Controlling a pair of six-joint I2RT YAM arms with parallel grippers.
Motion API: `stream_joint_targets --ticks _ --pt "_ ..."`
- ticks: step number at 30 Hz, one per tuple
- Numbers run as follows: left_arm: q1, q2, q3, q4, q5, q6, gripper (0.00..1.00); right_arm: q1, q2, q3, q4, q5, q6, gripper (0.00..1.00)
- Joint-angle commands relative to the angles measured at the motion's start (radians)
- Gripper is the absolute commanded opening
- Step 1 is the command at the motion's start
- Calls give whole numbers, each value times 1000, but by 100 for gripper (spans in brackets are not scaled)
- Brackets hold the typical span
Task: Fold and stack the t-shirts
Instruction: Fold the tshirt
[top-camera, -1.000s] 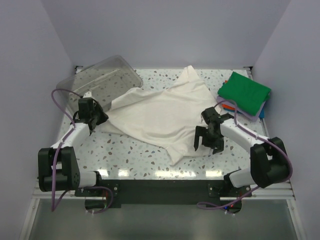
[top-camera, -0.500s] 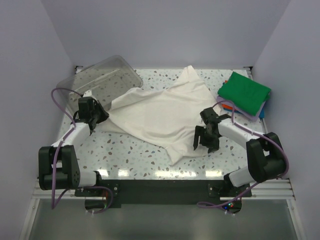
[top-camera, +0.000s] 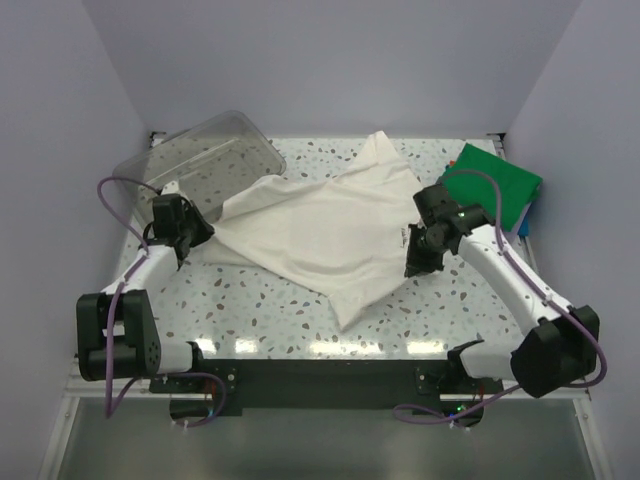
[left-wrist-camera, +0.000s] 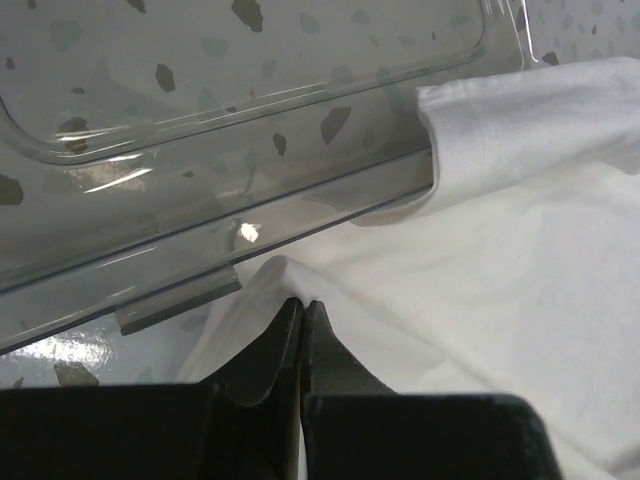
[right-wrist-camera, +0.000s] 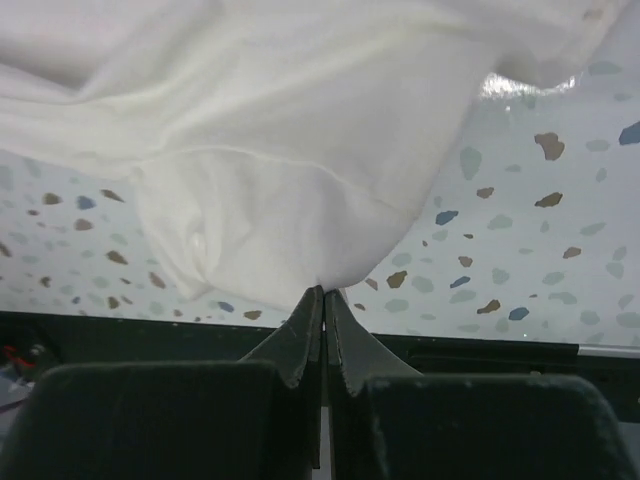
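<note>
left hand (left-wrist-camera: 302, 308) pinched shut on cream t-shirt (top-camera: 330, 225) edge beside clear tub (top-camera: 200, 150); right hand (right-wrist-camera: 323, 295) clamped on opposite edge, above worktop (top-camera: 260, 300). folded green shirt (top-camera: 488, 185) far right.

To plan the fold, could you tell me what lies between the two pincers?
The cream-white t-shirt fills that stretch in the top view; the left pincer and the right pincer are each shut on an edge of it.

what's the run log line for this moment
left gripper: shut on cream t-shirt corner | right gripper: shut on its edge | green shirt: folded, far right
</note>
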Motion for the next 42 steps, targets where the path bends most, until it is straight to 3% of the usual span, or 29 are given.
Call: stream_joint_targets --ticks 1,4,6,8,11,12,17,26,42 --pt "26 -21 35 26 -7 28 0 -2 -64 187 -192 32 -5 0" --pt "38 -24 43 -16 -14 36 0 -8 -33 279 -167 42 -14 3" --pt "41 -31 44 -22 -23 43 0 -26 30 307 -122 20 -16 10" --pt "43 -34 44 -28 -30 51 0 -48 112 319 -35 2 -28 24" --pt "43 -35 43 -29 -23 60 0 -62 192 370 -7 -33 -44 25" --pt "41 -34 44 -31 -26 63 0 -62 208 376 -8 -44 -45 30" --pt "41 -35 48 -31 -30 69 0 -62 102 246 -25 9 -57 46" --pt "43 -17 49 -29 -17 69 0 -143 8 -65 51 91 -60 42" --pt "41 5 54 -20 16 69 0 -246 180 -170 223 99 -97 44"
